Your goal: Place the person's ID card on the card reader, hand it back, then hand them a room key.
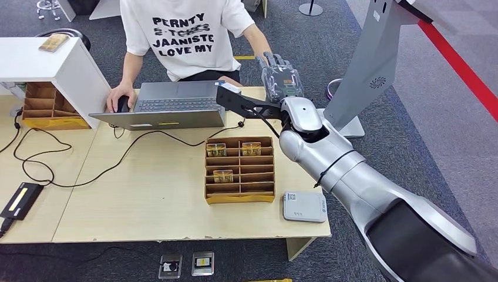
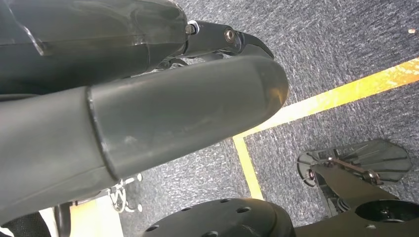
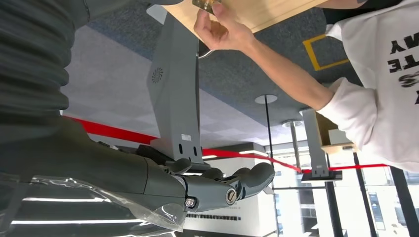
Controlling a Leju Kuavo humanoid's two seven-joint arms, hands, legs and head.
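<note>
open grey laptop [image 1: 170,106] on the wooden table [image 1: 147,200], black cable [image 1: 70,170] beside it

right hand [image 3: 217,190] fingers apart, holding nothing | person's hand [image 3: 220,27] pinching a small card [image 3: 206,5] right at the wooden surface [image 3: 257,10] edge | grey stand [image 3: 175,89] beside it

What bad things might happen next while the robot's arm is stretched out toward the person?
1. The right hand is raised close to the person's arm; a quick move could bump it.
2. The bracket on the wrist hangs just above the laptop corner and might knock it.
3. The person's hand seems to hold a small card; with the robot's fingers spread, a handover may slip onto the wooden table.
</note>
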